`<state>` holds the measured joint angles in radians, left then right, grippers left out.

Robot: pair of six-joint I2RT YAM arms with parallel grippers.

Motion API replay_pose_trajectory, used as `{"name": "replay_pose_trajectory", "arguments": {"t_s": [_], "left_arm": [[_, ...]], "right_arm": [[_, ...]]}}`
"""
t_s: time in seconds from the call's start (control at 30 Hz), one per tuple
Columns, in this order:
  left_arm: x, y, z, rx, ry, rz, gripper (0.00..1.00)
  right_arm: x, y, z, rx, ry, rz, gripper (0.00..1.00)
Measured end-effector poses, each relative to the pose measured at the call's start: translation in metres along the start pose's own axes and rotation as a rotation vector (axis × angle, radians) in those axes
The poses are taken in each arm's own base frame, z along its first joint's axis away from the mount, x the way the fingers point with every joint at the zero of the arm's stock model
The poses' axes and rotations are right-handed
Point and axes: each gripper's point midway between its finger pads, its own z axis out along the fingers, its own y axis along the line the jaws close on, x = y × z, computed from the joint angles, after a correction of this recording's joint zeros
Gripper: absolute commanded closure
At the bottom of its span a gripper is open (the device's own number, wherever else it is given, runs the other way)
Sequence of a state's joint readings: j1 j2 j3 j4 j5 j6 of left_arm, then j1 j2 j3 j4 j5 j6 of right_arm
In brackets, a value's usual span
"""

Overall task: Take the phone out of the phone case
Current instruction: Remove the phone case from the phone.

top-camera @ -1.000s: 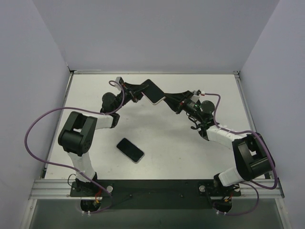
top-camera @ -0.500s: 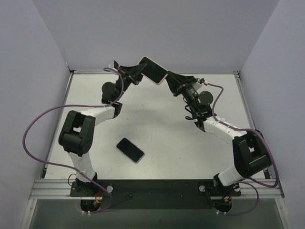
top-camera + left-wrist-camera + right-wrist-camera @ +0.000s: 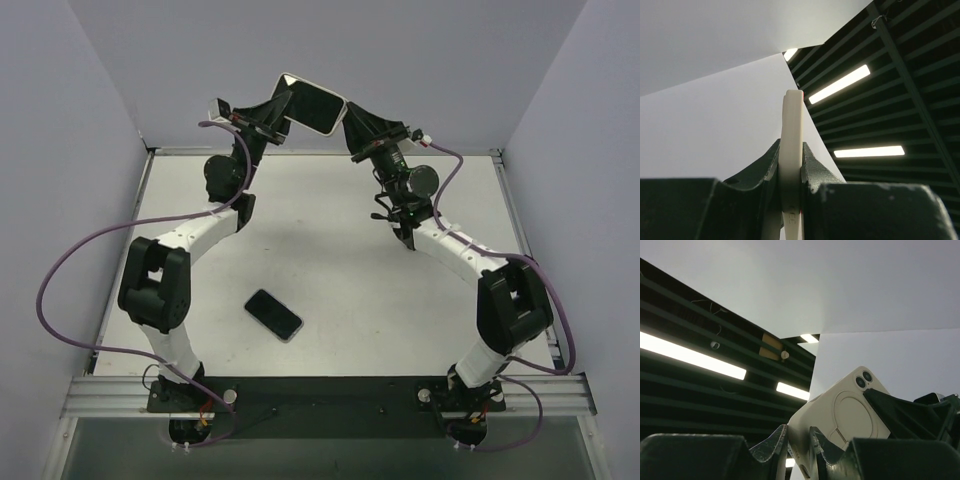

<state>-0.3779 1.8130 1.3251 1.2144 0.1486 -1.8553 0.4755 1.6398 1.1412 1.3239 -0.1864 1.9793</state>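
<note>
Left gripper (image 3: 282,107) and right gripper (image 3: 349,118) each clamp one end of the cream phone case (image 3: 312,104) — held between them above the far edge of the table (image 3: 330,265).

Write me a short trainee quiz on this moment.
1. True or false: the case rests on the table.
2. How many of the left claw and right claw grip the case? A) none B) one C) both
3. What lies flat on the table between the arms?

Key: 1 false, it is held in the air. 2 C, one claw on each end. 3 a loose phone, dark face up.
</note>
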Motion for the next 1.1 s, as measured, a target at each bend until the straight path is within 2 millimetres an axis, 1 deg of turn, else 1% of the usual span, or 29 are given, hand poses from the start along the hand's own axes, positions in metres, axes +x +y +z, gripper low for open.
{"name": "replay_pose_trajectory", "arguments": {"t_s": [0.1, 0.23, 0.3, 0.37, 0.43, 0.5, 0.67, 0.73, 0.9, 0.93, 1.0, 1.1], "left_arm": [[0.001, -0.009, 0.001, 0.018, -0.006, 0.004, 1.0], [0.003, -0.012, 0.002, 0.022, -0.003, 0.004, 1.0], [0.005, -0.012, 0.001, 0.02, 0.007, 0.006, 1.0], [0.011, -0.009, -0.002, 0.003, 0.033, 0.011, 1.0], [0.02, -0.004, -0.005, -0.02, 0.069, 0.009, 1.0], [0.03, -0.004, -0.006, -0.026, 0.102, 0.005, 1.0], [0.043, -0.018, -0.009, -0.012, 0.164, 0.025, 1.0], [0.046, -0.021, -0.01, -0.008, 0.178, 0.031, 1.0], [0.049, -0.022, -0.013, -0.016, 0.22, 0.045, 1.0], [0.05, -0.021, -0.014, -0.019, 0.229, 0.054, 1.0], [0.051, -0.018, -0.016, -0.03, 0.244, 0.073, 1.0], [0.054, -0.012, -0.018, -0.057, 0.266, 0.092, 1.0]], "right_arm": [[0.008, 0.004, 0.004, -0.023, 0.013, 0.016, 1.0], [0.01, 0.005, 0.003, -0.029, 0.027, 0.021, 1.0], [0.011, 0.005, 0.0, -0.024, 0.044, 0.017, 1.0], [0.009, 0.004, -0.011, -0.003, 0.065, -0.001, 1.0], [0.009, 0.004, -0.026, 0.025, 0.088, -0.038, 1.0], [0.01, 0.006, -0.036, 0.06, 0.107, -0.099, 1.0], [0.022, 0.008, -0.05, 0.176, 0.144, -0.299, 1.0], [0.025, 0.009, -0.052, 0.223, 0.164, -0.395, 1.0], [0.028, -0.004, -0.055, 0.366, 0.239, -0.602, 1.0], [0.028, -0.007, -0.057, 0.392, 0.261, -0.631, 0.98], [0.028, -0.016, -0.062, 0.443, 0.309, -0.671, 0.93], [0.028, -0.03, -0.069, 0.502, 0.381, -0.695, 0.91]]}}
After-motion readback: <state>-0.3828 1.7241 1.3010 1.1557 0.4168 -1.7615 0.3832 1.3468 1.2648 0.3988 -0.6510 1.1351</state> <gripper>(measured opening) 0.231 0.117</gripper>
